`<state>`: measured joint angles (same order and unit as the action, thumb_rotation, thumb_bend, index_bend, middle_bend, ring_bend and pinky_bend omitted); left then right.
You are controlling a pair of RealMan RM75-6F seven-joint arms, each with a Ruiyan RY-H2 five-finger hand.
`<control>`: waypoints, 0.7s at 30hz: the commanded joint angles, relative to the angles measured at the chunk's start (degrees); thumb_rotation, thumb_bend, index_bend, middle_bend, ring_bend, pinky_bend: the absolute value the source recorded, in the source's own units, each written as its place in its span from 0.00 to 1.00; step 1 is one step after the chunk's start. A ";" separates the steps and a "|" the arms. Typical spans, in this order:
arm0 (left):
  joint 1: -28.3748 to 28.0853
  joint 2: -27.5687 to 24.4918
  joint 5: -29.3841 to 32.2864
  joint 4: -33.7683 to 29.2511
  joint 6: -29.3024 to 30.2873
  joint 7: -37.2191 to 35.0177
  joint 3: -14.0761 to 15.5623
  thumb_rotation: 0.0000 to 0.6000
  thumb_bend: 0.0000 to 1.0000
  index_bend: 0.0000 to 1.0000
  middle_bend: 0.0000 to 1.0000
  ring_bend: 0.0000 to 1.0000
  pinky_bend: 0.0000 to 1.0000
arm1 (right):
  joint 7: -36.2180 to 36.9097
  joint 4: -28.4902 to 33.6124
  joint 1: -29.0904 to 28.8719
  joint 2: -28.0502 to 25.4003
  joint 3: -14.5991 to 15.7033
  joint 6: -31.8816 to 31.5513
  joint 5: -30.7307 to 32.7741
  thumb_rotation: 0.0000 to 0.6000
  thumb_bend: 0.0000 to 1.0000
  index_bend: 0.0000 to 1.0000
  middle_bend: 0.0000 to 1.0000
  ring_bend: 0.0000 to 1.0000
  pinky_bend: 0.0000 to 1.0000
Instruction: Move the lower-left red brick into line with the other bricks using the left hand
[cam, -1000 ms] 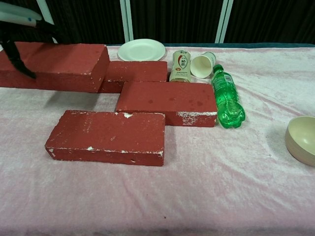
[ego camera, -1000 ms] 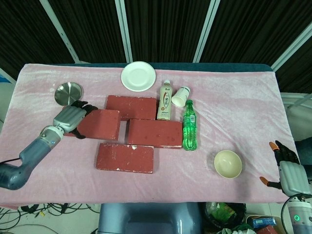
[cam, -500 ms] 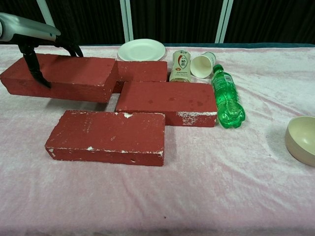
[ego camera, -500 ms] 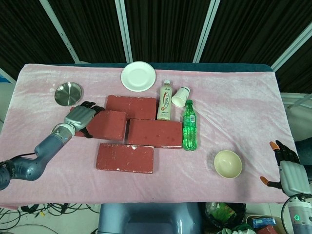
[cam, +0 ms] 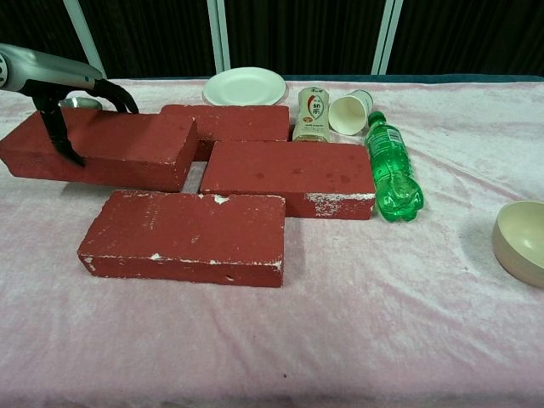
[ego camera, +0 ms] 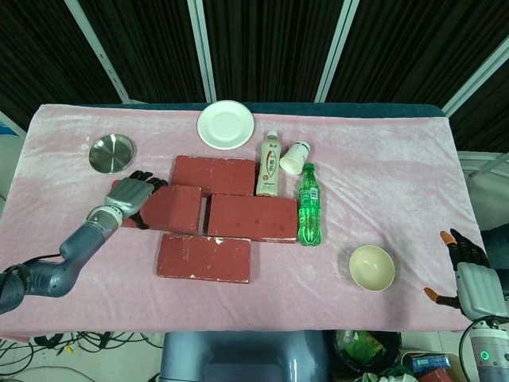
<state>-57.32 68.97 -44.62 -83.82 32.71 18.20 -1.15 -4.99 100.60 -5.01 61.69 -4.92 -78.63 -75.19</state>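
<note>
My left hand grips the left end of a red brick, thumb down its near face and fingers over the top. This brick is held just above the table. Its right end is close beside the middle brick, and it sits in front of the back brick. A fourth brick lies nearer the front edge. My right hand hangs off the table's lower right corner with its fingers apart and holds nothing.
A white plate and a metal dish sit at the back. A tea bottle, a tipped paper cup and a green bottle stand right of the bricks. A cream bowl is at front right.
The left hand has brought the held brick down to just above the table beside the middle brick. The right hand has not moved.
</note>
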 commanded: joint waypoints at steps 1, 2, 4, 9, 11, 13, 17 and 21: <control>0.05 0.90 0.16 0.68 0.96 0.35 0.29 1.00 0.28 0.23 0.25 0.00 0.00 | 0.00 0.02 -0.03 -0.01 0.06 0.09 -0.07 1.00 0.05 0.00 0.00 0.00 0.08; 0.06 1.34 0.13 0.87 1.41 0.38 0.26 1.00 0.28 0.23 0.25 0.00 0.00 | -0.01 0.03 -0.04 -0.02 0.09 0.11 -0.12 1.00 0.05 0.00 0.00 0.00 0.08; 0.08 1.90 0.13 1.08 1.96 0.30 0.13 1.00 0.28 0.23 0.25 0.00 0.00 | 0.01 0.05 -0.02 -0.04 0.12 0.10 -0.15 1.00 0.05 0.00 0.00 0.00 0.08; -0.15 2.94 0.25 1.50 2.20 0.53 0.22 1.00 0.26 0.23 0.25 0.00 0.00 | 0.09 0.09 -0.01 -0.08 0.13 0.14 -0.09 1.00 0.05 0.00 0.00 0.00 0.08; -0.18 3.32 0.56 1.66 2.20 0.39 0.19 1.00 0.25 0.23 0.25 0.00 0.00 | 0.13 0.10 -0.01 -0.12 0.13 0.19 -0.05 1.00 0.05 0.00 0.00 0.00 0.08; -0.16 3.60 0.97 1.85 2.20 0.13 0.14 1.00 0.25 0.22 0.25 0.00 0.00 | 0.16 0.10 -0.03 -0.14 0.10 0.19 -0.05 1.00 0.05 0.00 0.00 0.00 0.08; -0.27 4.26 1.41 2.18 2.48 0.35 0.33 1.00 0.23 0.22 0.25 0.00 0.00 | 0.19 0.09 -0.06 -0.14 0.12 0.26 -0.06 1.00 0.05 0.00 0.00 0.00 0.08; -0.27 4.91 1.40 2.11 3.17 0.15 0.01 1.00 0.22 0.22 0.24 0.00 0.00 | 0.15 0.10 -0.07 -0.13 0.13 0.25 -0.08 1.00 0.05 0.00 0.00 0.00 0.08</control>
<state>-57.59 73.80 -43.20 -81.71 35.80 18.39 -1.08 -4.84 100.69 -5.07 61.55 -4.79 -78.38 -75.27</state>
